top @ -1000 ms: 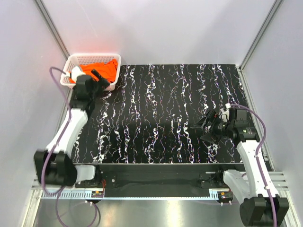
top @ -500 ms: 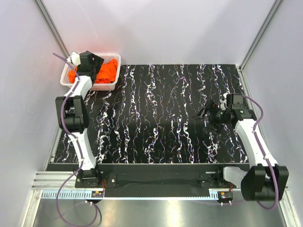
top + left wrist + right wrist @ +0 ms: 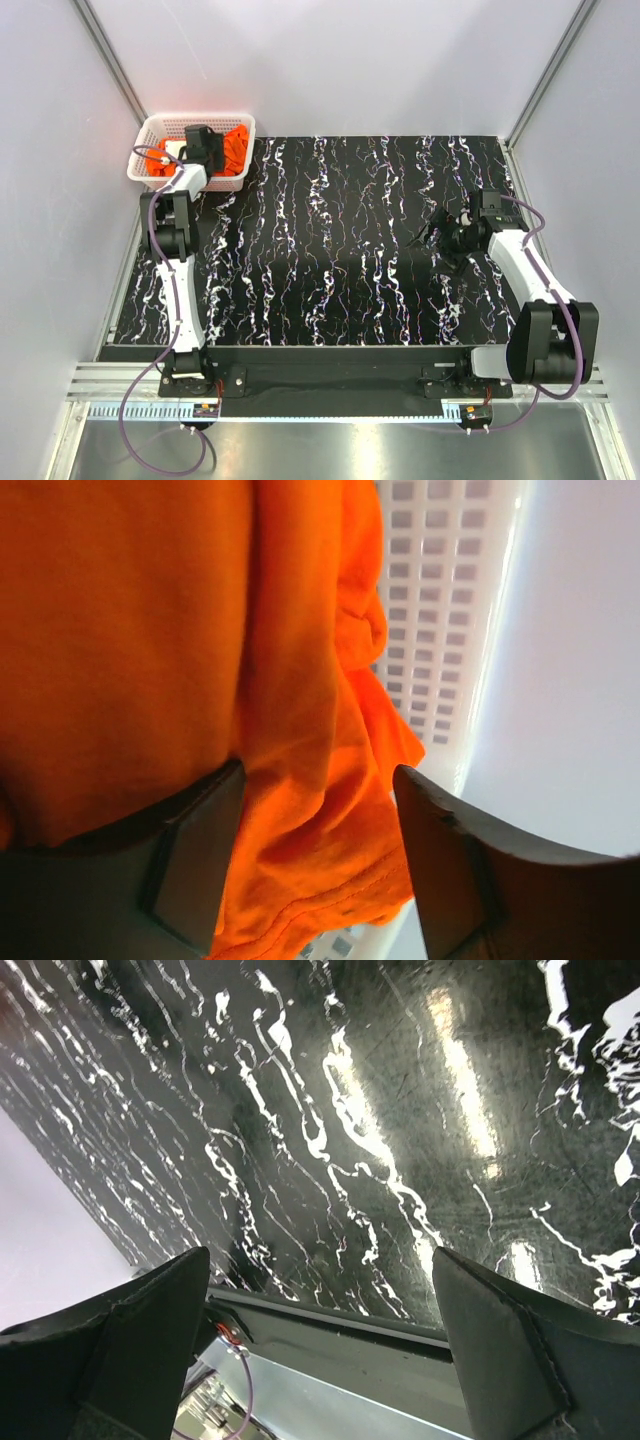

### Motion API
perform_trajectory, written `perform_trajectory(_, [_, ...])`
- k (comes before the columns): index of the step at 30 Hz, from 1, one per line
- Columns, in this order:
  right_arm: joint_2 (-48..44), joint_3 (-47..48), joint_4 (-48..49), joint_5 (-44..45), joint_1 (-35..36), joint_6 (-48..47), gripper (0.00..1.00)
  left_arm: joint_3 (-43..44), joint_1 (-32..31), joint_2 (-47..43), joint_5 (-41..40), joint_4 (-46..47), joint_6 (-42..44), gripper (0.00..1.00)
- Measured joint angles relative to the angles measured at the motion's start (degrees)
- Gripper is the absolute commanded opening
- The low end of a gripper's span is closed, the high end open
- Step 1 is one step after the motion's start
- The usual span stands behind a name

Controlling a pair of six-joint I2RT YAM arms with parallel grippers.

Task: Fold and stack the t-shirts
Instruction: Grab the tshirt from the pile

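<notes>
Bright orange t-shirts [image 3: 234, 148] lie bunched in the white mesh basket [image 3: 200, 121] at the table's far left corner. My left gripper [image 3: 203, 143] reaches down into that basket. In the left wrist view its jaws [image 3: 318, 780] stand apart, with a fold and stitched hem of the orange t-shirts [image 3: 150, 630] lying between the two fingers; the basket wall [image 3: 440, 600] shows behind. My right gripper [image 3: 441, 236] hovers low over the black marbled table [image 3: 340, 220] at the right, open and empty [image 3: 320, 1260].
White walls with metal corner posts enclose the table on three sides. The basket sits tight against the left wall. In the right wrist view, the table's near edge and a metal rail [image 3: 330, 1330] with a purple cable [image 3: 245, 1380] show below the fingers.
My left arm has stretched out and its gripper has gone from beside the basket down into it, onto the orange cloth. The right arm has straightened and swung slightly farther back.
</notes>
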Motion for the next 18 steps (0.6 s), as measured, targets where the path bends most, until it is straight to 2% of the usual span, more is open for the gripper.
perform_trajectory(3, [1.7,0.3,0.6,0.5,0.0,0.5,1.0,1.2,0.1,0.8,-0.3,-0.9,-3.2,0.54])
perform_trajectory(4, [2.3,0.4,0.9,0.7,0.0,0.6,1.0,1.7,0.2,1.2,-0.2,-1.0,-4.0,0.44])
perform_trajectory(8, [3.8,0.7,1.3,0.9,0.0,1.1,1.0,3.3,0.3,3.0,0.2,-0.9,-5.8,0.21])
perform_trajectory(10, [4.2,0.8,1.3,0.8,0.0,1.2,1.0,3.4,0.3,3.2,0.5,-1.0,-5.7,0.13])
perform_trajectory(11, [4.4,1.0,1.3,0.8,0.0,1.3,1.0,3.4,0.3,3.2,0.7,-1.2,-5.6,0.05])
perform_trajectory(13, [4.9,1.5,1.3,0.7,0.0,1.3,1.0,3.4,0.3,3.2,1.0,-0.7,-5.1,0.01])
perform_trajectory(18, [5.4,2.3,1.5,0.0,0.0,0.9,1.0,3.4,0.4,1.9,1.9,-0.9,-3.4,0.0])
